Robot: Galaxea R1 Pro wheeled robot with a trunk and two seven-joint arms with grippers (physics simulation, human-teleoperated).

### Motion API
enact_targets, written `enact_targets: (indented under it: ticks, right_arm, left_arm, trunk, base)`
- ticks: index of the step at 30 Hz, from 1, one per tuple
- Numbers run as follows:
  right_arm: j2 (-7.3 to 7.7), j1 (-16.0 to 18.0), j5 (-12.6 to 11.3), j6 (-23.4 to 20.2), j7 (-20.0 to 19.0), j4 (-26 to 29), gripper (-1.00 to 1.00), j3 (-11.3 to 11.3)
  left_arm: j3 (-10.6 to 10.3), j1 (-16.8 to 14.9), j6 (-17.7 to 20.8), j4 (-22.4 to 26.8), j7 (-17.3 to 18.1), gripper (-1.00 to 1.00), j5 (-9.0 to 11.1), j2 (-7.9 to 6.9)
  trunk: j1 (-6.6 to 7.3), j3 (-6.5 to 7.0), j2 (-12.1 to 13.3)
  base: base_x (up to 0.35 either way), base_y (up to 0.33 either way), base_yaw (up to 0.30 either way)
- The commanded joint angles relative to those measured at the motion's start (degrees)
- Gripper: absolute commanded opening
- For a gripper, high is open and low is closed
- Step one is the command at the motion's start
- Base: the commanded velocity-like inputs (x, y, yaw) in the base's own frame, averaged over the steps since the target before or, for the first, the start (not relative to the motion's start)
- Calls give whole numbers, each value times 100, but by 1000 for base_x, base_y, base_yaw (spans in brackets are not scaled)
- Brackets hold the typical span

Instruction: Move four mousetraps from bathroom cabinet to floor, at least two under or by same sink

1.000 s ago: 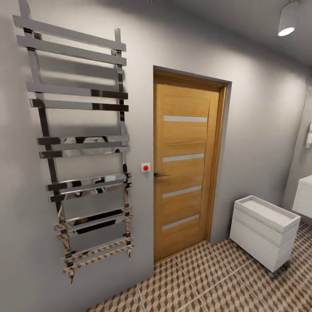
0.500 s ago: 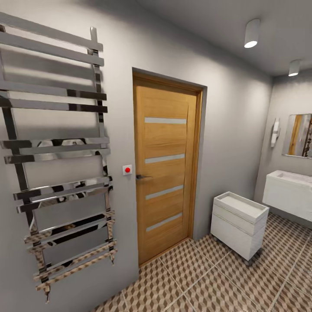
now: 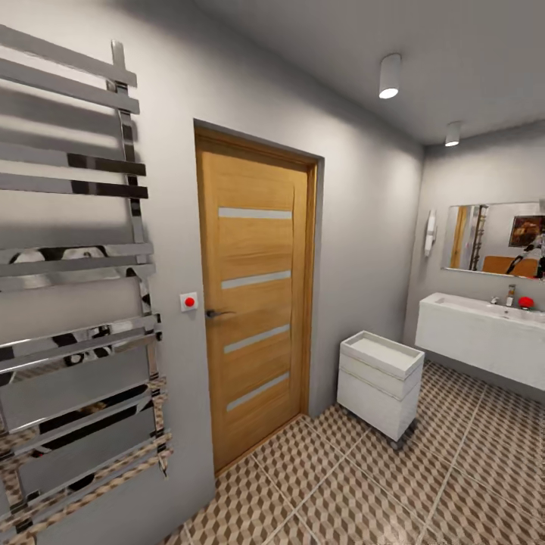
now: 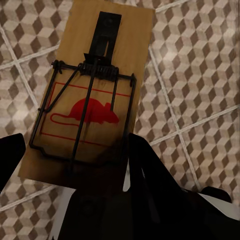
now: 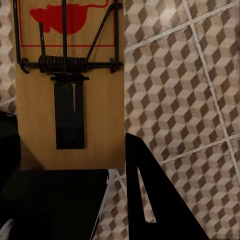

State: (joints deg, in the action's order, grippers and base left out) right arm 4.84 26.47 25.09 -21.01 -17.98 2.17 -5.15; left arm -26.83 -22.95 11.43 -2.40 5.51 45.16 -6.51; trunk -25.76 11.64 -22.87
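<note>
My left gripper (image 4: pixel 75 167) is shut on one of the mousetraps (image 4: pixel 130 45), a brown wooden board with a red mouse print and a dark spring bar, held above the bathroom floor (image 4: pixel 200 75). A second mousetrap (image 5: pixel 95 115) sits between the dark fingers (image 5: pixel 145 195) of my right gripper (image 5: pixel 70 160), also over the cube-patterned floor (image 5: pixel 175 75). In the head view the white wall-hung bathroom sink (image 3: pixel 477 333) hangs at the far right with a chrome tap, and tiled floor (image 3: pixel 424 484) lies in front of it.
A chrome towel radiator (image 3: pixel 76 303) covers the near left wall. Beside it is a shut wooden door (image 3: pixel 253 303). A small white drawer unit (image 3: pixel 378 382) stands on wheels between the door and the sink. A mirror (image 3: pixel 492 238) hangs above the sink.
The head view has swung to the right: radiator, door and drawer unit slid left in the picture, and the sink and mirror came further into view.
</note>
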Motion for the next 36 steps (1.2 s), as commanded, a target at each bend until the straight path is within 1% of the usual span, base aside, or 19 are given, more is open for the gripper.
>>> enact_targets:
  ticks: [1,36]
  right_arm:
    - [0,-2,49,-35,-22,13,-100,-48]
    - [0,-2,49,-35,-22,12,-100,-48]
  left_arm:
    - [-50,-7,9,-15,57,-100,52,0]
    - [-59,-6,9,-15,55,-100,46,2]
  trunk:
    - [-2,2,-4]
    - [-2,160,-4]
  base:
    - [0,0,-287]
    - [2,0,-287]
